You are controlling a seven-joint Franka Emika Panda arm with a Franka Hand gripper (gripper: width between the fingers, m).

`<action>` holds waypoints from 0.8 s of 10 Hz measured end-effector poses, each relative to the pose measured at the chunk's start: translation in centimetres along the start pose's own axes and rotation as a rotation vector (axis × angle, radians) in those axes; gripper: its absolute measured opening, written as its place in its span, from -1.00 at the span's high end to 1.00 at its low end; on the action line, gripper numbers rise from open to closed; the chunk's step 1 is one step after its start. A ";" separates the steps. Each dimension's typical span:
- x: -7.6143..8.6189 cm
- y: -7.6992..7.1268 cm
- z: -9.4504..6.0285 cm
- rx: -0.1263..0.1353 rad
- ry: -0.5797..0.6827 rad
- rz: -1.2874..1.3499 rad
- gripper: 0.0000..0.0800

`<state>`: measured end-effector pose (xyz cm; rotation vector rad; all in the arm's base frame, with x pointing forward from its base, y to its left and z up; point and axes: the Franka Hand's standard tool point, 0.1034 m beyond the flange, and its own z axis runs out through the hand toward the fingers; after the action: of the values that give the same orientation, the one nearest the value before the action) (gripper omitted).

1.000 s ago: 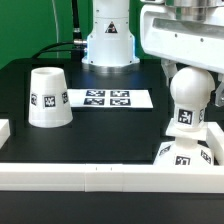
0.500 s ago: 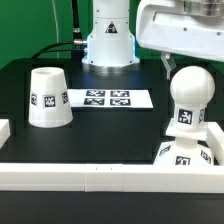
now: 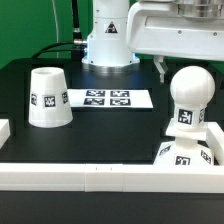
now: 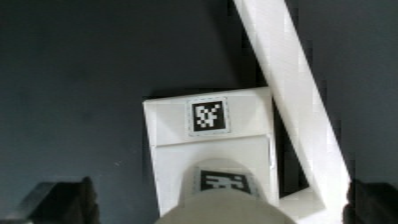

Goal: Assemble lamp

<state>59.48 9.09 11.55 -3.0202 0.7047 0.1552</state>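
The round white bulb point(image 3: 189, 98) stands upright on the square base block point(image 3: 186, 152) at the exterior view's right, just behind the front wall. My gripper point(image 3: 188, 64) hovers just above the bulb, open and empty; one finger point(image 3: 160, 68) hangs beside the bulb's top. In the wrist view the base block point(image 4: 210, 118) shows its tag, the bulb point(image 4: 224, 196) rises toward the camera, and dark fingers point(image 4: 64, 200) stand on both sides of it without touching. The tapered shade point(image 3: 48, 97) stands mouth down at the exterior view's left.
The marker board point(image 3: 107, 98) lies flat between the shade and the bulb. A low white wall point(image 3: 90, 176) runs along the front and also shows in the wrist view point(image 4: 288, 80). The robot's white body point(image 3: 108, 40) stands at the back.
My gripper has turned above the bulb. The bulb stays standing on the base, its top now uncovered.
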 end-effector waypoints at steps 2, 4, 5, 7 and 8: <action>-0.6 0.4 -0.6 0.019 0.037 -0.080 -0.75; -3.7 3.3 -1.5 0.040 0.094 -0.163 -0.75; -4.3 5.3 -1.5 0.036 0.104 -0.227 -0.75; -4.3 9.6 -0.8 0.023 0.103 -0.277 -0.75; -4.1 12.4 0.1 0.010 0.102 -0.297 -0.75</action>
<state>50.33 -0.22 11.73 -3.0934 0.2528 -0.0114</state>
